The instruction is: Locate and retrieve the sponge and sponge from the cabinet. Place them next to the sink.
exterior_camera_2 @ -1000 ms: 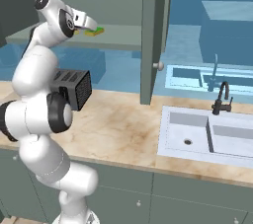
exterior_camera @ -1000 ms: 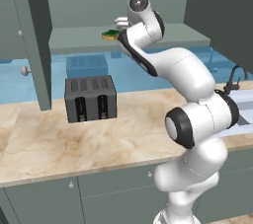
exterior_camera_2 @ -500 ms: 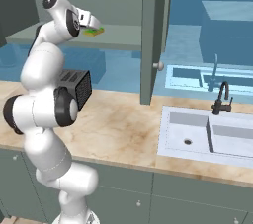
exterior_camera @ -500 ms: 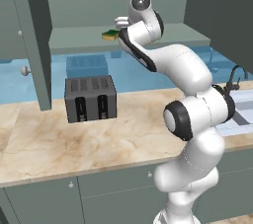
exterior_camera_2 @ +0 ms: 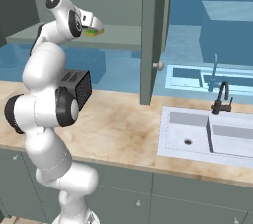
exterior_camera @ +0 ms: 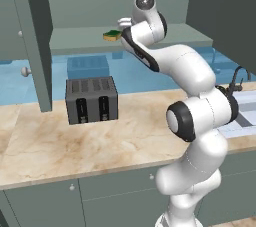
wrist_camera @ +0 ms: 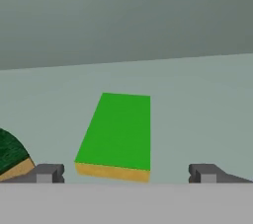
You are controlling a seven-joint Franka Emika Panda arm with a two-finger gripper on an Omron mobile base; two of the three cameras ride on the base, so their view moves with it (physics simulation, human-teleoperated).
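The green sponge (wrist_camera: pixel 116 134) lies flat on the cabinet shelf (wrist_camera: pixel 207 109) just ahead of the wide-open, empty gripper (wrist_camera: pixel 126 172), which should advance squarely until its fingertips (wrist_camera: pixel 47 172) straddle it before closing.

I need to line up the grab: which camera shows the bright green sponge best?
The hand view: the bright green sponge lies flat on the cabinet shelf, whole, its yellow edge facing the open jaws. In the left and right base views, a small yellow-green patch shows beside the gripper; which sponge it is, I cannot tell.
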